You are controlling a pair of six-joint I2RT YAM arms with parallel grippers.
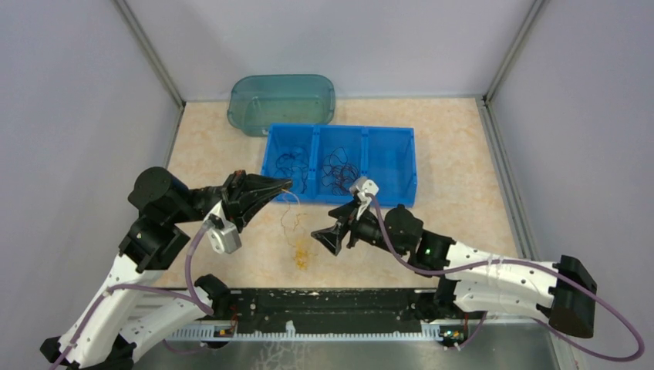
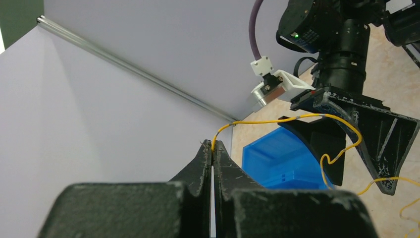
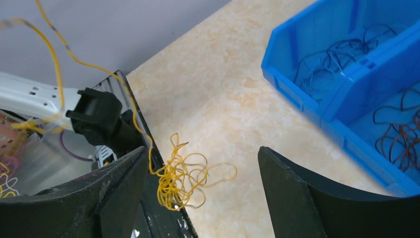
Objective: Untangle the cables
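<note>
A thin yellow cable (image 2: 277,120) is pinched at one end in my left gripper (image 2: 213,145), which is shut on it above the table. From that gripper (image 1: 288,185) the strand hangs down to a tangled yellow clump (image 1: 301,256) lying on the table. My right gripper (image 3: 202,151) stands open well above the table, its jaws wide apart on either side and touching nothing. In the top view it (image 1: 325,238) hovers right of the clump. Dark cables lie in separate compartments of a blue bin (image 1: 415,171).
A teal translucent tub (image 1: 281,100) stands behind the blue bin (image 3: 317,106) at the back. The bin's right compartment (image 1: 390,160) holds no cables. Grey walls close in the table on the left, right and back. The arms' black base rail (image 1: 332,301) runs along the near edge.
</note>
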